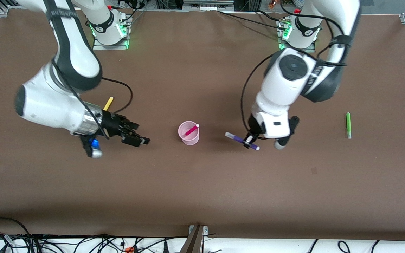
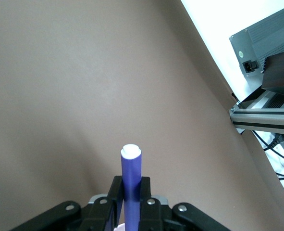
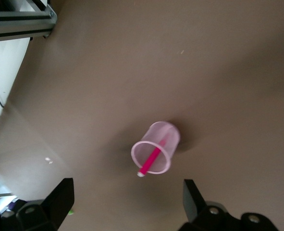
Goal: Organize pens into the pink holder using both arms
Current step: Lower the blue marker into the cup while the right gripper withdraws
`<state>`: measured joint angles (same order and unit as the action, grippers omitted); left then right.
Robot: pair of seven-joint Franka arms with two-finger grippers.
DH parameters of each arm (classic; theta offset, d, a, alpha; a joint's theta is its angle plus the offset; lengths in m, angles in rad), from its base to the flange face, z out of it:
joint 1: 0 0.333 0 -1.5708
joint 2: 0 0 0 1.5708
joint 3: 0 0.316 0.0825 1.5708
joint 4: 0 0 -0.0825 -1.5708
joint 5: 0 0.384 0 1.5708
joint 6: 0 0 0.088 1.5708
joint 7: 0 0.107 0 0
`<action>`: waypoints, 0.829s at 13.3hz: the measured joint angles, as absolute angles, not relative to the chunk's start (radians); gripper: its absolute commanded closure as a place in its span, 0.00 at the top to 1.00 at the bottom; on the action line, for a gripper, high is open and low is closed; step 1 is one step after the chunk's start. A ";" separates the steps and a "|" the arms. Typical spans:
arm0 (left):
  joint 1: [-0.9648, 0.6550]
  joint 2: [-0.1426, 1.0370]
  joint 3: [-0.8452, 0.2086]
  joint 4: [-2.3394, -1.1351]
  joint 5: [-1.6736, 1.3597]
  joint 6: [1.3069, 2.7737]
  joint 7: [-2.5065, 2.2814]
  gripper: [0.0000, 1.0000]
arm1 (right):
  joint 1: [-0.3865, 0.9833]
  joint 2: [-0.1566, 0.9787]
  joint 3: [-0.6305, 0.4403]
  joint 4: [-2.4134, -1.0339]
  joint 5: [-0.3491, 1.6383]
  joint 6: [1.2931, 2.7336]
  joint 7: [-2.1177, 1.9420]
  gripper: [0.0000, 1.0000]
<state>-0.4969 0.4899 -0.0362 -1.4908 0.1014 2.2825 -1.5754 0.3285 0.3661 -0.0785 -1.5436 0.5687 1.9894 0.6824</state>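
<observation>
The pink holder (image 1: 188, 134) stands upright mid-table with the magenta pen (image 1: 191, 130) leaning inside it; both show in the right wrist view, holder (image 3: 163, 137) and pen (image 3: 151, 161). My left gripper (image 1: 249, 143) is shut on the purple pen (image 1: 236, 138), held level above the table beside the holder, toward the left arm's end. The left wrist view shows the purple pen (image 2: 130, 180) clamped between the fingers. My right gripper (image 1: 135, 137) is open and empty, beside the holder toward the right arm's end. The yellow pen (image 1: 108, 103) and the green pen (image 1: 348, 125) lie on the table.
The brown table (image 1: 202, 189) runs to a front edge with cables beneath it. The arm bases stand along the edge farthest from the front camera. An aluminium frame post (image 2: 264, 118) sits at the table's edge in the left wrist view.
</observation>
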 measured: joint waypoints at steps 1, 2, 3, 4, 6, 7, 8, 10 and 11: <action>-0.529 0.517 -0.036 -1.468 0.181 2.284 -1.672 0.00 | 0.329 0.325 -0.100 -1.544 0.493 1.939 0.639 1.00; -0.563 0.543 -0.036 -1.451 0.267 2.285 -1.772 0.00 | 0.328 0.284 -0.126 -1.545 0.422 1.886 0.580 1.00; -0.597 0.566 -0.036 -1.439 0.347 2.285 -1.864 0.00 | 0.328 0.244 -0.150 -1.545 0.361 1.836 0.520 1.00; -0.630 0.586 -0.036 -1.431 0.420 2.285 -1.948 0.00 | 0.328 0.206 -0.173 -1.546 0.309 1.789 0.455 1.00; -0.689 0.623 -0.033 -1.423 0.524 2.284 -2.073 0.00 | 0.328 0.144 -0.213 -1.549 0.238 1.716 0.326 1.00; -0.711 0.641 -0.029 -1.418 0.557 2.284 -2.113 0.00 | 0.327 0.121 -0.227 -1.551 0.198 1.691 0.263 1.00; -0.725 0.660 -0.026 -1.406 0.579 2.284 -2.133 0.00 | 0.327 0.104 -0.232 -1.553 0.151 1.677 0.211 1.00; -0.750 0.701 -0.018 -1.366 0.597 2.283 -2.143 0.00 | 0.327 0.084 -0.234 -1.558 0.088 1.662 0.143 1.00; -0.767 0.716 -0.008 -1.353 0.610 2.282 -2.145 0.00 | 0.327 0.083 -0.240 -1.558 0.079 1.661 0.123 1.00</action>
<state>-0.7675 0.7158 -0.0077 -1.3530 0.6101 2.2816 -2.1446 0.3273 0.0826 -0.2396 -1.5581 0.0789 1.6610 0.1232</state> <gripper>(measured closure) 0.819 0.000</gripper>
